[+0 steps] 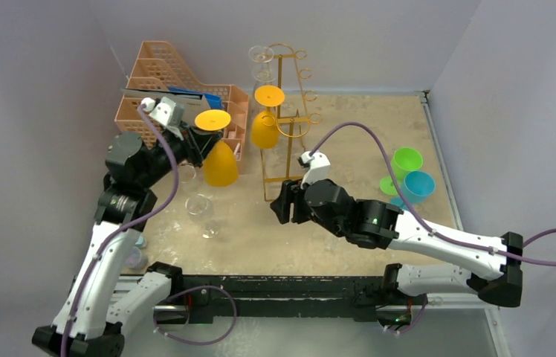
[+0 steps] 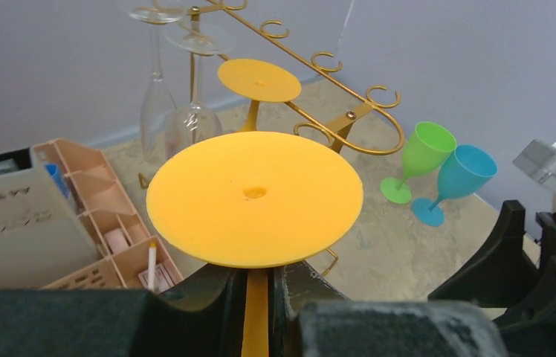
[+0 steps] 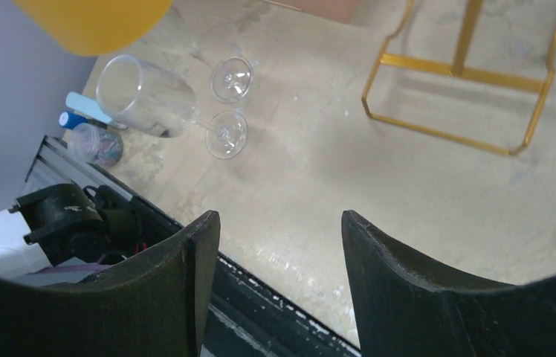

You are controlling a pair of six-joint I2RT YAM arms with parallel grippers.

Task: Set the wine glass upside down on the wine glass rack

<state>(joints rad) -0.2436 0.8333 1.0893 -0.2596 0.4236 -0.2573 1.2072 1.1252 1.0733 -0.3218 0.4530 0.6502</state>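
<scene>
From above, the bent left arm's left gripper [image 1: 210,137] pinches the thin stem of the inverted orange plastic wine glass [image 1: 221,165], left of the gold wire wine glass rack [image 1: 291,111] (fingertips hidden under the disc foot); the left wrist view crops the bowl; the right wrist view shows the right gripper [image 3: 279,275] spread wide and the rack's base frame cut off.

The wine glass [image 1: 220,165] is orange, the rack [image 2: 346,123] gold, the organizer [image 1: 160,63] peach lattice.
</scene>
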